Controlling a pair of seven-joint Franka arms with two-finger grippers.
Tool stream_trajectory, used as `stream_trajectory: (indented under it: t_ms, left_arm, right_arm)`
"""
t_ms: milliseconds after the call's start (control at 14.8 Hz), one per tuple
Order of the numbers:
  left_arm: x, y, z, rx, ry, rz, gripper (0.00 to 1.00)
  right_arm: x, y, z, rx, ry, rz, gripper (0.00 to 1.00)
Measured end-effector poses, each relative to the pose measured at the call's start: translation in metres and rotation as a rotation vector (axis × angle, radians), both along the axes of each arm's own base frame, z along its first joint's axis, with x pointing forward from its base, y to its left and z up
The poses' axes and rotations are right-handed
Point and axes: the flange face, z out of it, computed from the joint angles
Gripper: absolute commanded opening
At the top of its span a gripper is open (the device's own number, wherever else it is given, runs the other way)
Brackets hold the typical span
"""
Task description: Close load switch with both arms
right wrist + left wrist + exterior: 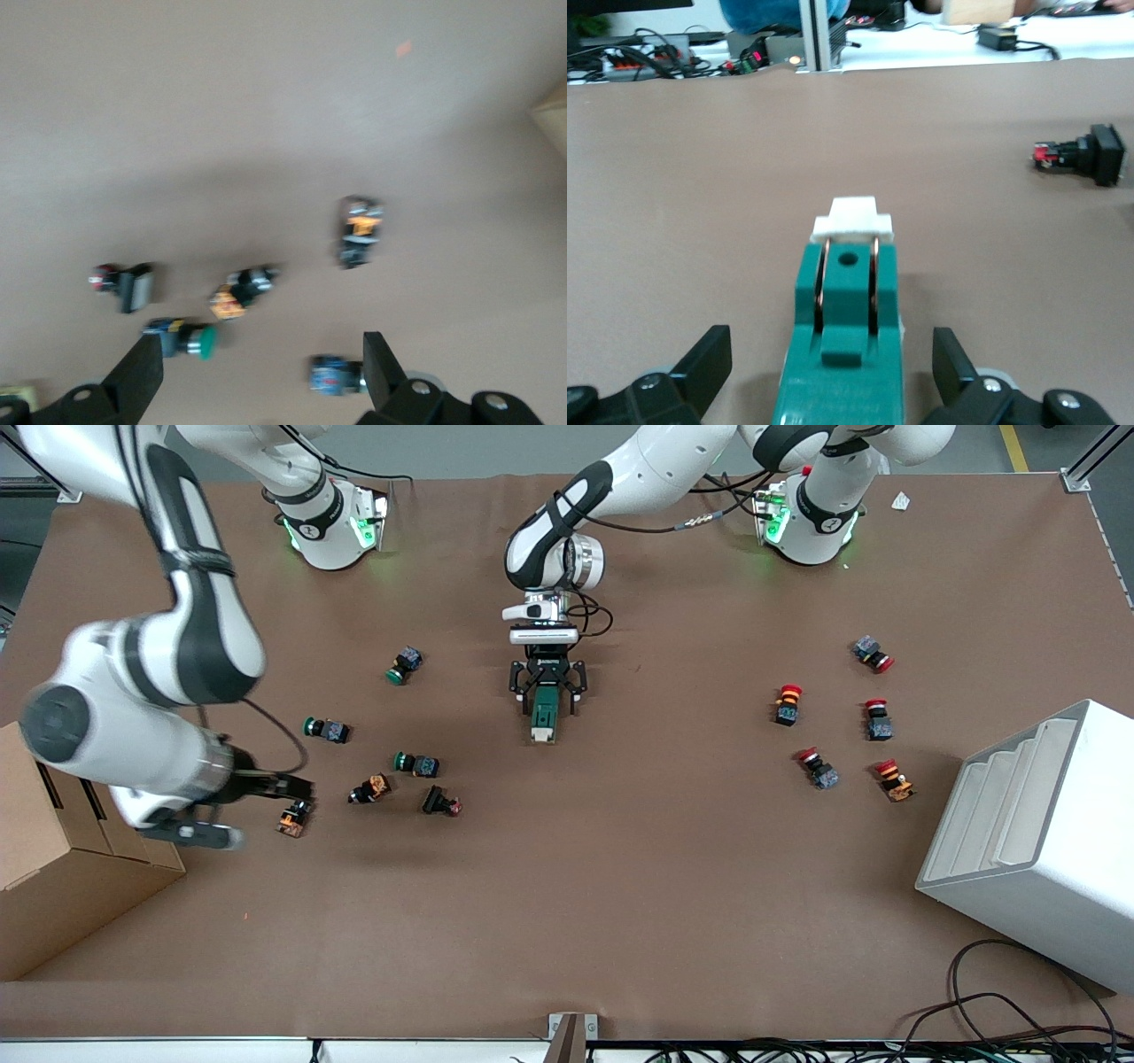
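Note:
The load switch [544, 717], a dark green block with a white lever piece at the end nearer the front camera, lies mid-table. In the left wrist view it [846, 336] lies between my fingers, with the white lever [852, 220] at its end away from the gripper. My left gripper [547, 704] [833, 376] is low around the switch and open, with a gap on each side of the block. My right gripper [297, 788] [261, 376] is open and empty, up over a group of push-buttons toward the right arm's end.
Green-capped and orange push-buttons [416, 763] [186, 339] lie scattered toward the right arm's end. Several red-capped buttons [877, 717] lie toward the left arm's end. A white rack [1028, 841] stands at that end, a cardboard box [53, 868] at the right arm's end.

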Motion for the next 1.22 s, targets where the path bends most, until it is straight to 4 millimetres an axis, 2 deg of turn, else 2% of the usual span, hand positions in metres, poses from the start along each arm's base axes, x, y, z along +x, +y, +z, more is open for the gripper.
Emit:
stream_trajectory:
  t_ms: [203,339,542,677,812,948,1083,1219]
  left_arm:
    - [0.003,-0.023,0.038,-0.004,0.075,0.073,1.0]
    - [0.001,-0.043,0.074,-0.025,0.169,0.138,1.0]
    - [0.017,-0.059,0.144,-0.06,0.269,0.198,1.0]
    - [0.049,-0.05,0.205,-0.086,0.349,0.253,1.0]
    - [0.101,-0.019,0.279,-0.117,0.434,0.303,1.0]
    - [0.159,0.036,0.35,-0.122,0.509,0.313,1.0]
    - [0.211,0.103,0.401,-0.113,0.572,0.311,1.0]
    - [0.254,0.17,0.436,-0.113,0.629,0.298,1.0]
  right_arm:
    - [-0.016,-0.02,0.042,-0.046,0.055,0.035,1.0]
    - [-0.024,-0.029,0.065,-0.049,0.105,0.037,1.0]
    - [-0.028,-0.047,0.084,-0.044,0.124,0.065,1.0]
    - [-0.03,-0.067,0.089,-0.036,0.132,0.083,1.0]
    - [-0.032,-0.082,0.094,-0.032,0.138,0.081,1.0]
    - [-0.033,-0.085,0.107,-0.031,0.129,0.079,1.0]
    - [-0.033,-0.087,0.122,-0.032,0.11,0.074,1.0]
    - [-0.035,-0.09,0.128,-0.032,0.113,0.069,1.0]
